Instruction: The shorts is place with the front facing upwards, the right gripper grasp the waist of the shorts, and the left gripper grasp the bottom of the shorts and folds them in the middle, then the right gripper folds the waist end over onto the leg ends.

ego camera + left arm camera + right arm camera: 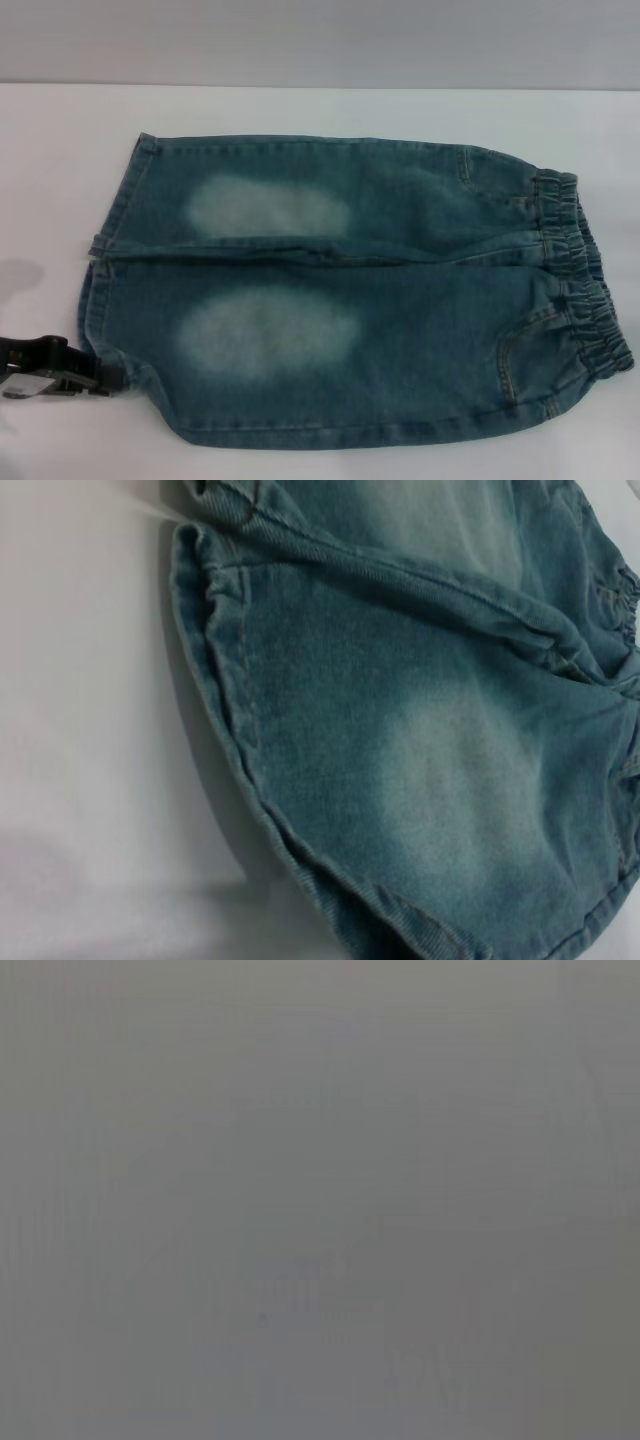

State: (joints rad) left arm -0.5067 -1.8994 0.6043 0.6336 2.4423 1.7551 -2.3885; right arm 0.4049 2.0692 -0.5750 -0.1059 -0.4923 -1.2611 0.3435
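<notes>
Touching shorts (340, 290): left gripper (95, 380)

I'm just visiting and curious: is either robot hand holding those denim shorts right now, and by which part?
Only the left hand shows, at the near leg's hem of the shorts. Whether it grips the hem cannot be told. The right hand is not in view.

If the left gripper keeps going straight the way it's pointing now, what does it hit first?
Most likely the bottom of the shorts: the left gripper sits at the table's left edge, pointing toward the near leg's hem, right beside it. Whether it is already touching is unclear.
</notes>
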